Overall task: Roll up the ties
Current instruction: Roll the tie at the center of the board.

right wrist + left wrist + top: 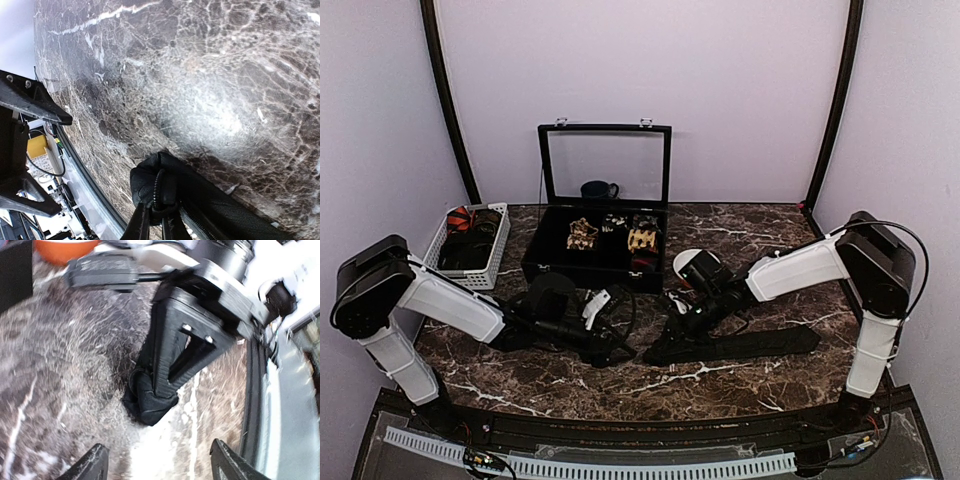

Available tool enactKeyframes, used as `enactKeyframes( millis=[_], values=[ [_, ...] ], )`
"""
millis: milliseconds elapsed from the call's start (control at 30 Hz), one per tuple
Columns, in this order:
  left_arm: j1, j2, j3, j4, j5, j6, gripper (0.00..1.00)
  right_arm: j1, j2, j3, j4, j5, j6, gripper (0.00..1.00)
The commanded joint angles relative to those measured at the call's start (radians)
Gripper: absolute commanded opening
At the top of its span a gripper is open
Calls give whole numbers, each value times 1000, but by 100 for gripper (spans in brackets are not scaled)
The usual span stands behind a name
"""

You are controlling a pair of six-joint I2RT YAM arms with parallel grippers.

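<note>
Closest to my left wrist camera are the two tips of my left gripper (157, 450), spread wide with nothing between them. They hang just above the marble table (60, 390). Right in front of that gap sits the bunched-up end of the black tie (147, 405). My right gripper (161, 387) comes down on that end and is squeezed tight around it. From the right wrist camera I see its two fingers (141, 225) pressed close together, with the little black lump of cloth poking out past their tips. From above, the rest of the tie lies flat on the table, running away from the right gripper under its own arm, out to that arm's side. The two grippers are near each other but not touching. Far past both grippers stands a black case (580, 278) with its glass lid up, and rolled ties (582, 235) sit inside it. Off to the left arm's side is a white basket (490, 270) with more ties (460, 220) in it.
</note>
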Motion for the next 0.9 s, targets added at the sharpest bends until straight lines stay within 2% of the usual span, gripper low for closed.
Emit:
enactKeyframes(
  millis=[0,233,500,567,767,867],
  values=[
    [-16,16,-5,84,-7,299,72,-10,43,-47,-53,62,-23,9],
    [-55,140,42,165,-30,463,71,-27,41,-63,-61,57,-40,8],
    [-85,261,92,259,-74,498,62,-49,32,-99,-63,52,-52,5],
    [-92,285,105,264,-83,509,58,-54,33,-100,-65,51,-60,5],
    [-121,324,141,220,-150,540,37,-64,17,-97,-49,31,-76,5],
    [-123,315,147,170,-172,524,27,-64,-29,-81,-53,38,-90,10]
  ],
)
